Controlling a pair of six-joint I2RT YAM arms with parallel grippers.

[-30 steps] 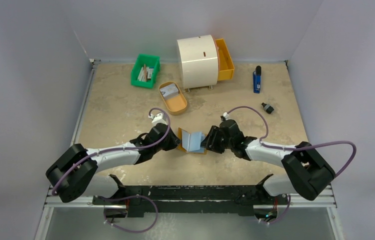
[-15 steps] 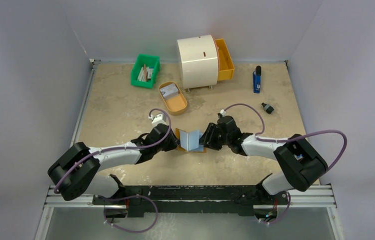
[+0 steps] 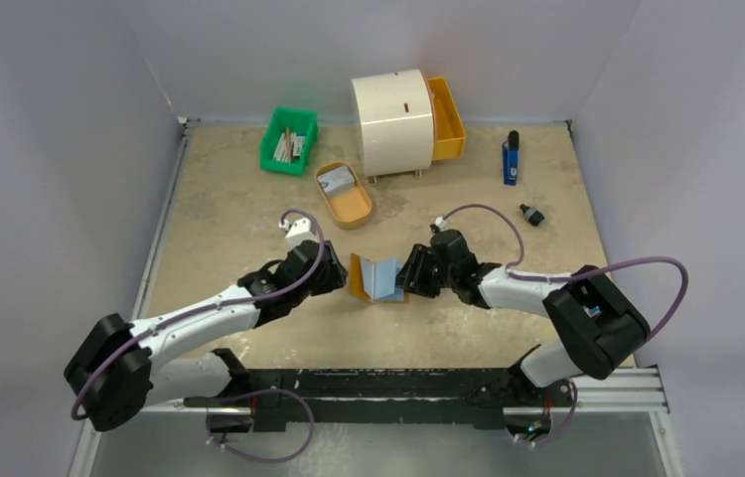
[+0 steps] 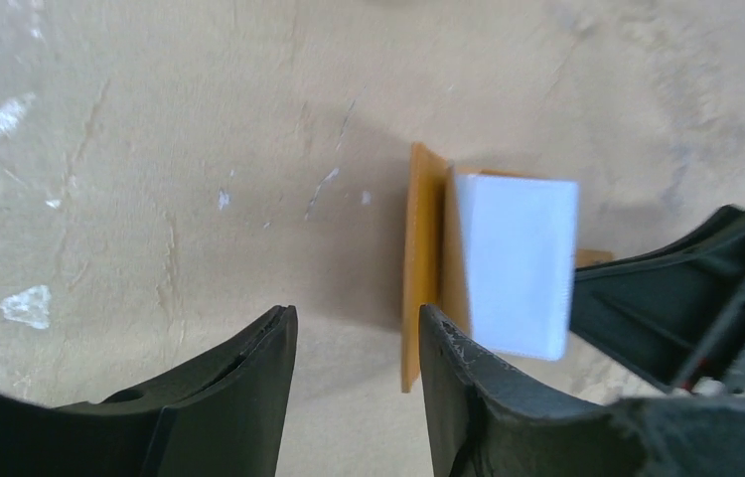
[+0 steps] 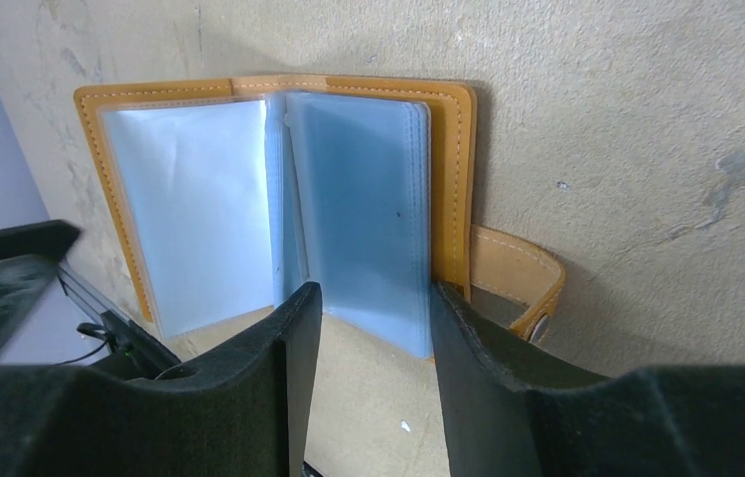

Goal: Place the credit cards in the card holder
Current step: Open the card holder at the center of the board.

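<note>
The card holder [image 5: 200, 199] lies open on the tabletop [image 4: 150, 149] between both sets of jaws, blue-grey sleeves showing. The left gripper [image 4: 357, 318] has its jaws parted and empty, just short of the orange cover. The right gripper [image 5: 373, 298] is parted too, with the sleeves' edge in its gap and no pinch visible. Beyond the left jaws, an oval tray [image 3: 354, 207] holds a credit card [image 3: 337, 180].

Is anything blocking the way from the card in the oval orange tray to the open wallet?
Nothing visible does. Only bare beige table lies between the pale card in the oval orange tray and the open orange-tan folding card holder.
</note>
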